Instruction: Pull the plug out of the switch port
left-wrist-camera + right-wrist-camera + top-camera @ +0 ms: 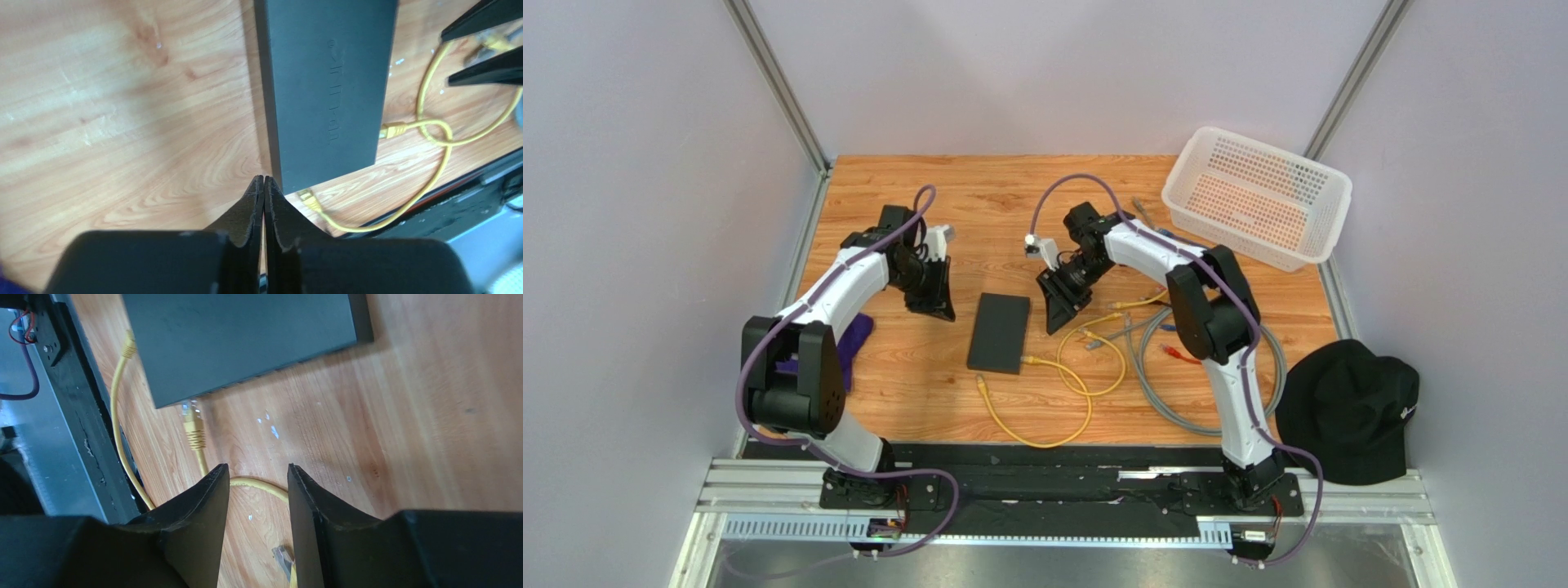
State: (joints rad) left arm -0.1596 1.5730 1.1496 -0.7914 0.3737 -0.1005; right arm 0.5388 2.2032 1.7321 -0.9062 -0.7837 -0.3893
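Note:
The switch (999, 332) (325, 79) (245, 337) is a flat matte-black box lying mid-table between the two arms. A yellow cable's plug (1027, 363) (393, 129) (194, 427) lies with its clear tip at the switch's long edge, near one corner. I cannot tell whether the tip sits in a port. My left gripper (938, 306) (264, 179) is shut on nothing, its tips left of the switch's left long edge. My right gripper (1059, 321) (258, 468) is open and empty, standing right of the switch a little back from the plug.
The yellow cable (1075, 392) loops toward the front, its other plug (982, 384) (307, 197) loose on the wood. A grey cable (1161, 368) coils at the right. A white basket (1259, 196) stands back right, a black cap (1351, 410) front right, a purple thing (854, 343) by the left arm.

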